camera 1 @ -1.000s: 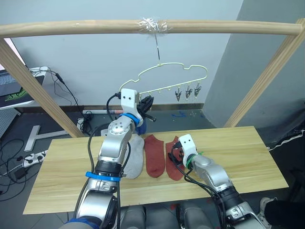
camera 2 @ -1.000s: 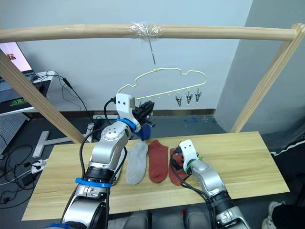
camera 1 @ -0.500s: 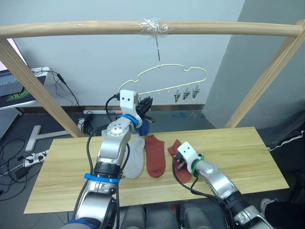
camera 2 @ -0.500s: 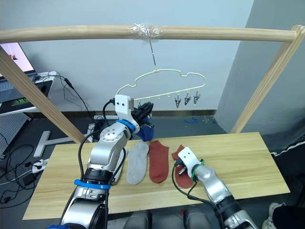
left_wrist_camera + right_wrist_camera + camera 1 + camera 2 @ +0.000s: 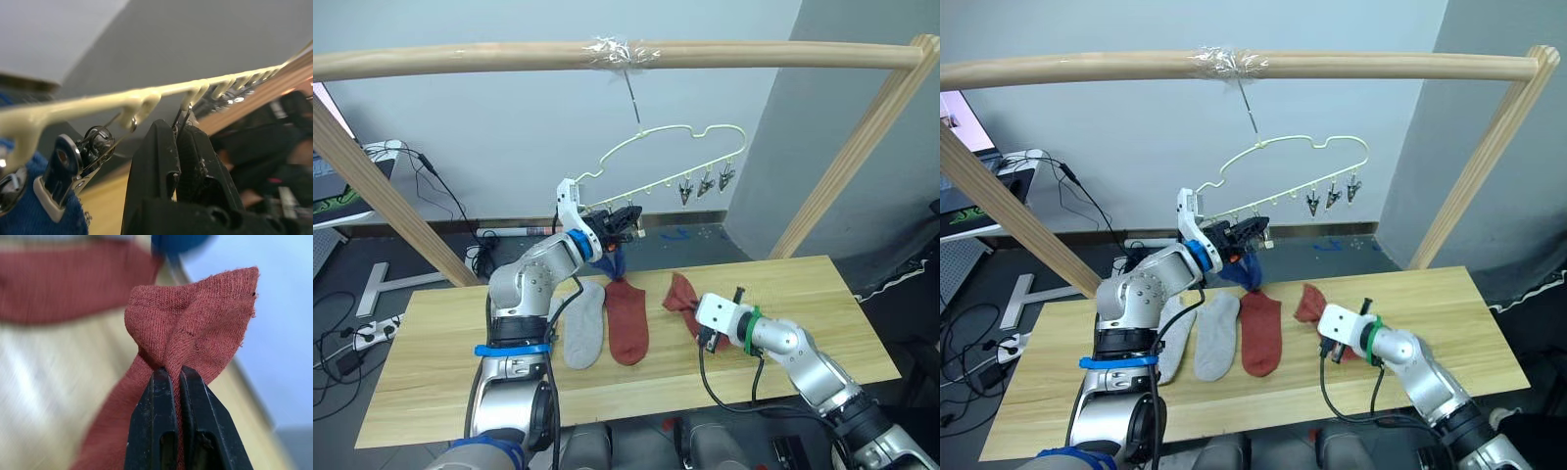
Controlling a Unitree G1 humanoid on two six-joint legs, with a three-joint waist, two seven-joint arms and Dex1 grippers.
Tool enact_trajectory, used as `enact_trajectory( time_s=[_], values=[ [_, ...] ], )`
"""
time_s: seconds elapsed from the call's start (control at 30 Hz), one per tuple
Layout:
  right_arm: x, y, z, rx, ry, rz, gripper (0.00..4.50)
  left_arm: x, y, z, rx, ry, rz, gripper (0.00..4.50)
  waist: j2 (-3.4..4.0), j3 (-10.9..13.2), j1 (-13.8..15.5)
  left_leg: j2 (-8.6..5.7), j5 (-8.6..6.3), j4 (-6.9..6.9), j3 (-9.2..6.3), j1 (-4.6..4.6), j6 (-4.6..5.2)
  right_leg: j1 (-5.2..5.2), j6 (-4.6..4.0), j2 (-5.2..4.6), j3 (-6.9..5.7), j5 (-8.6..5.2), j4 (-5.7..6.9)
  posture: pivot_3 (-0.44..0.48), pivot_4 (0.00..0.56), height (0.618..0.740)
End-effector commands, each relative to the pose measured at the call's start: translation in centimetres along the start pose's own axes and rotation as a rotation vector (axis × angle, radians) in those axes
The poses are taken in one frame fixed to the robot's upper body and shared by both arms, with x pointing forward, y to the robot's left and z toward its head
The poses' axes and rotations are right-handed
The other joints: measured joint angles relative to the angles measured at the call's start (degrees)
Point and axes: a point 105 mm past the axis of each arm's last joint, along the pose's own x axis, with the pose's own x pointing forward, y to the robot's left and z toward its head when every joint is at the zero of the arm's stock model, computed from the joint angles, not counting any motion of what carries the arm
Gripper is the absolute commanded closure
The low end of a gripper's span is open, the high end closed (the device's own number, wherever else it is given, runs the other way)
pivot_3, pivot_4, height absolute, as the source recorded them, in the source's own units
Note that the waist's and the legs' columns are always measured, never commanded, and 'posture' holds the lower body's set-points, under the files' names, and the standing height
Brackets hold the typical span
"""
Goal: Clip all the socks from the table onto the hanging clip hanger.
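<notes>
Our right gripper (image 5: pixel 172 374) is clenched on a bunched rust red sock (image 5: pixel 195 318), which we have lifted off the table (image 5: pixel 822 294) since a second ago. Our left gripper (image 5: pixel 177 134) is pinched shut on a metal clip (image 5: pixel 183 113) of the clip hanger (image 5: pixel 671 137), just beside a blue sock (image 5: pixel 1252 271) already hanging. Below lie another red sock (image 5: pixel 627 321) and two grey socks (image 5: pixel 1217 335), unmoved.

A pale blue-white wall (image 5: pixel 489 127) meets a grey wall (image 5: pixel 862 127) behind a round wooden rail frame (image 5: pixel 460 61), with black cables (image 5: pixel 440 191) and a white power strip (image 5: pixel 374 327) on the dark floor (image 5: pixel 352 284).
</notes>
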Motion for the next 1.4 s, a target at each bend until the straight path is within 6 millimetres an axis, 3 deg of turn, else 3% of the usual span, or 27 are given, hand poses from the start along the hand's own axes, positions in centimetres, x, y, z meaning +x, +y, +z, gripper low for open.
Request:
enact_trajectory(
  time_s=[0.03, 0.2, 0.43, 0.9, 1.33, 1.4],
  values=[
    [-0.3, -1.9, 2.3, -0.051, -0.071, -0.030, 4.48, -0.2, -1.2, 0.2, -0.009, 0.026, -0.066, 4.50, 0.00, 0.0, 0.1, 0.00, 0.00, -0.02, 0.00, -0.02, -0.01, 0.00, 0.00, -0.01, 0.00, 0.00, -0.04, 0.123, 0.162, 0.740],
    [-0.2, -2.7, 4.1, -0.088, -0.122, -0.021, 4.48, -0.5, -1.7, 0.0, -0.017, 0.036, -0.090, 4.50, 0.00, 0.0, 0.7, -0.01, 0.01, -0.08, -0.01, -0.03, -0.04, -0.01, 0.00, -0.03, -0.02, 0.00, -0.09, 0.122, 0.157, 0.740],
    [0.0, -2.4, 5.4, -0.144, -0.155, 0.030, 4.48, -0.5, -2.0, -0.1, -0.026, 0.032, -0.102, 4.50, 0.00, 0.0, 0.9, -0.01, 0.02, -0.08, 0.00, -0.05, -0.05, -0.02, 0.00, -0.04, -0.01, 0.00, -0.12, 0.123, 0.161, 0.740],
    [0.4, -4.3, 7.0, -0.188, -0.185, -0.021, 4.48, -0.7, -2.9, -1.3, -0.019, 0.073, -0.136, 4.50, -0.04, 0.0, 0.9, -0.01, 0.02, -0.11, 0.00, -0.09, -0.06, -0.04, 0.00, -0.07, -0.03, 0.00, -0.17, 0.120, 0.170, 0.740],
    [0.2, -4.5, 7.7, -0.199, -0.199, -0.036, 4.48, -0.8, -2.6, -1.4, -0.015, 0.071, -0.129, 4.50, -0.05, 0.0, 0.9, -0.01, 0.02, -0.11, 0.00, -0.09, -0.06, -0.04, 0.00, -0.07, -0.03, 0.00, -0.19, 0.120, 0.170, 0.740],
    [0.2, -4.6, 7.7, -0.200, -0.199, -0.040, 4.50, -0.8, -2.7, -1.3, -0.012, 0.068, -0.131, 3.83, -0.05, 0.0, 0.9, -0.01, 0.02, -0.11, 0.00, -0.10, -0.06, -0.04, 0.00, -0.07, -0.03, 0.00, -0.20, 0.120, 0.170, 0.740]
  ],
)
